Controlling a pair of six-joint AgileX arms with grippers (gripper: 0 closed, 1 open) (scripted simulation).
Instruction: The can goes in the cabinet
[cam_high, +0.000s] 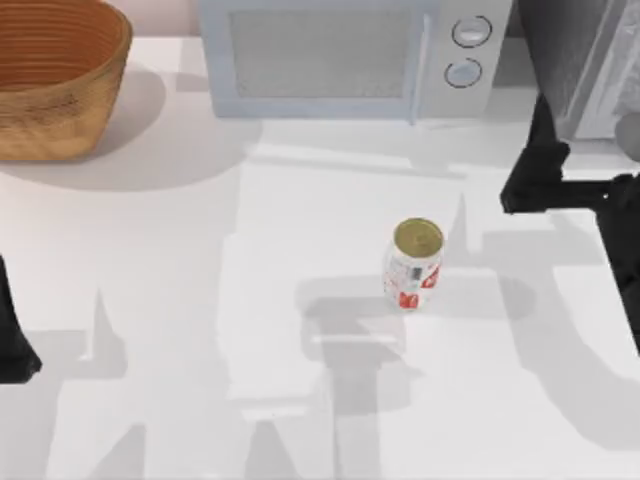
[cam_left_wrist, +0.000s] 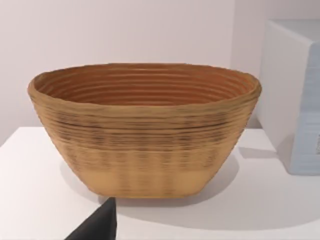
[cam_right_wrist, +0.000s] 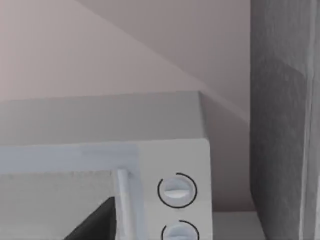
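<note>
- The can (cam_high: 413, 265) is seen upright on the desk (cam_high: 200, 300), right of the middle and apart from everything else; nothing is touching it.
- The cabinet (cam_high: 590, 60) is placed at the desk's far right corner, just beside the microwave (cam_high: 350, 55), whose two round knobs are turned toward the near edge. Whether the cabinet's door is open cannot be told.
- The right gripper (cam_high: 535, 185) is held over the desk's right edge, near the cabinet and well apart from the can. Whether its claw is spread or pressed together cannot be told.
- The left gripper (cam_high: 15, 345) is parked at the desk's left edge, its wrist camera faced toward the wicker basket (cam_left_wrist: 145, 130) in the far left corner; its claw's state cannot be told either.
- The task is judged not yet begun: the can has still to be grasped.
- Risks are judged as follows: a narrow upright can could be tipped and sent rolling by an off-centre or sideways approach; the microwave could be mistaken for the cabinet; a shut door would block the placing.
</note>
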